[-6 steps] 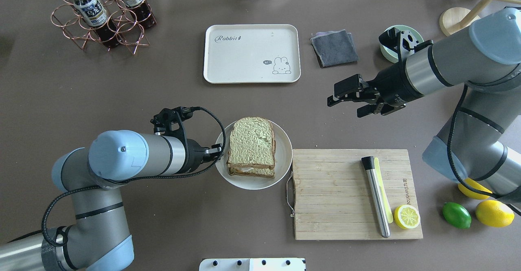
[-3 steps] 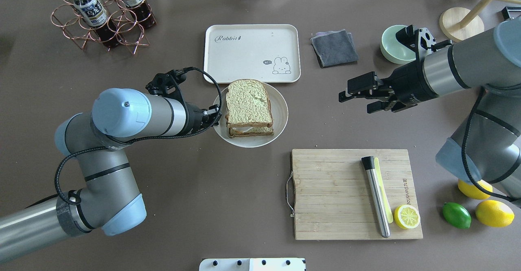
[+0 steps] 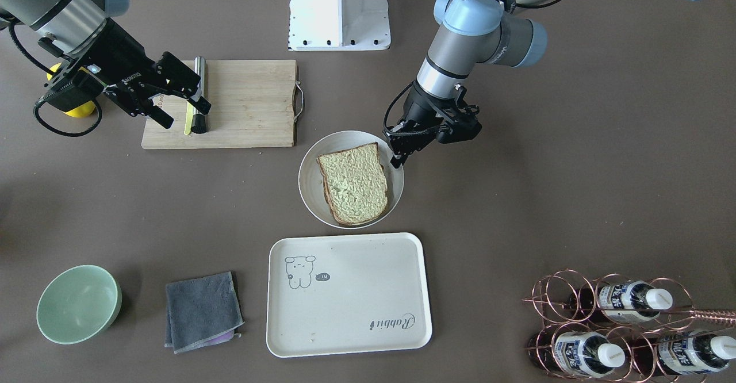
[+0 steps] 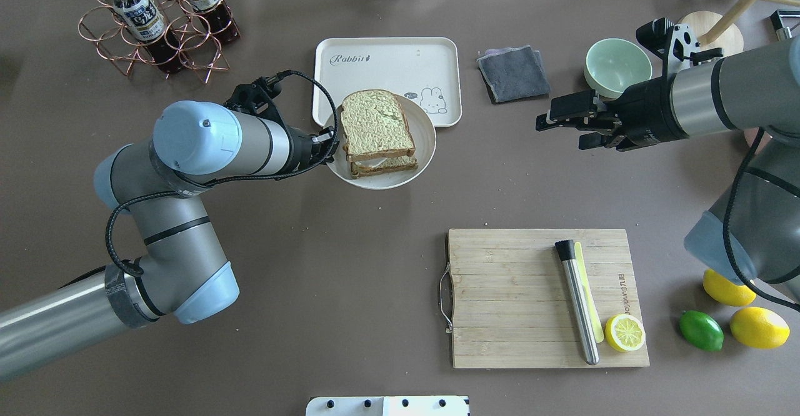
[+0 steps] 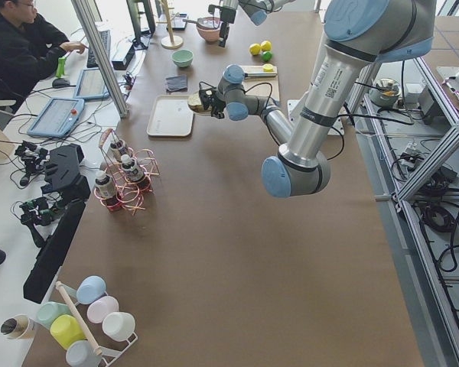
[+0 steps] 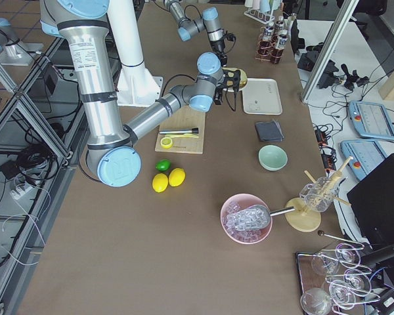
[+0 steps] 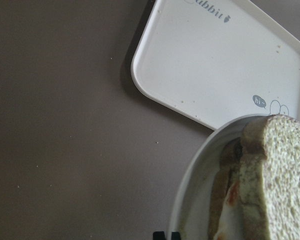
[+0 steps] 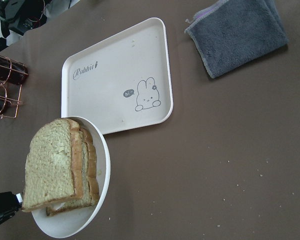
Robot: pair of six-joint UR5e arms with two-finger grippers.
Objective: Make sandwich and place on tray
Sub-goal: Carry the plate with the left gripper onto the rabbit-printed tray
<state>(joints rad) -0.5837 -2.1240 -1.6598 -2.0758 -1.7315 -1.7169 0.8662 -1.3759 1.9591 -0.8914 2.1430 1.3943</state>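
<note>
The sandwich (image 4: 377, 125) of two green-beige bread slices with egg between lies on a round white plate (image 4: 426, 144). My left gripper (image 4: 330, 141) is shut on the plate's left rim and holds it off the table, over the near edge of the cream tray (image 4: 381, 66). The front view shows the sandwich (image 3: 353, 183), the plate (image 3: 307, 182) just short of the tray (image 3: 356, 302), and the left gripper (image 3: 398, 156). My right gripper (image 4: 565, 122) is open and empty, in the air right of the tray. The left wrist view shows the plate (image 7: 190, 190) and the tray (image 7: 210, 65).
A grey cloth (image 4: 514, 72) and a green bowl (image 4: 617, 66) lie right of the tray. A wooden cutting board (image 4: 512, 297) holds a metal rod (image 4: 579, 307) and a lemon half (image 4: 624, 333). A copper bottle rack (image 4: 156, 22) stands far left. Lemons and a lime (image 4: 701, 330) sit near right.
My left gripper has carried the plate with the sandwich away from me, up to the tray's near edge. My right arm has drawn back to the right and farther away, still open.
</note>
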